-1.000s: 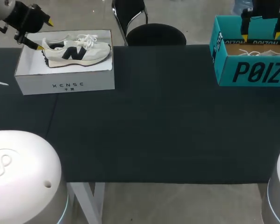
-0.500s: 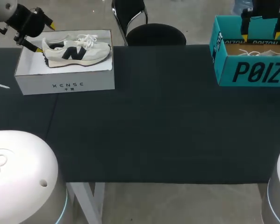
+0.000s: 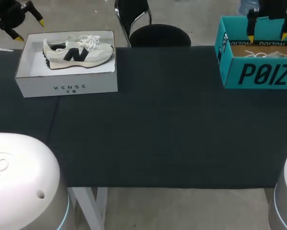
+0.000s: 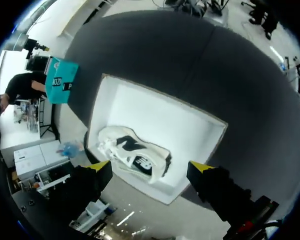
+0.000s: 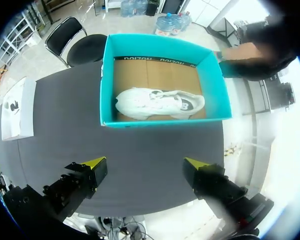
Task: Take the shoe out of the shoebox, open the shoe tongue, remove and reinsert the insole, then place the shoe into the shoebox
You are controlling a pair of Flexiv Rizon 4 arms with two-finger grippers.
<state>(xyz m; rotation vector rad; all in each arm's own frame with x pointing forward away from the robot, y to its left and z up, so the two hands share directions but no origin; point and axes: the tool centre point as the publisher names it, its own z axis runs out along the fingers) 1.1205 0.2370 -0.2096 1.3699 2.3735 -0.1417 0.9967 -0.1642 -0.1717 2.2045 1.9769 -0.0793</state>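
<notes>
Head view: left hand [image 3: 30, 31] spread near white shoebox [image 3: 66, 87] holding sneaker [image 3: 78, 50]; right hand [image 3: 268, 37] spread above teal shoebox [image 3: 258, 74].

The table [image 3: 162, 120] is spread with a dark, nearly black cover reaching its edges (a faint seam [image 3: 54, 117] slants across the cover toward the left front). Below the front edge, the table's white legs [image 3: 101, 206] show against the floor.
</notes>
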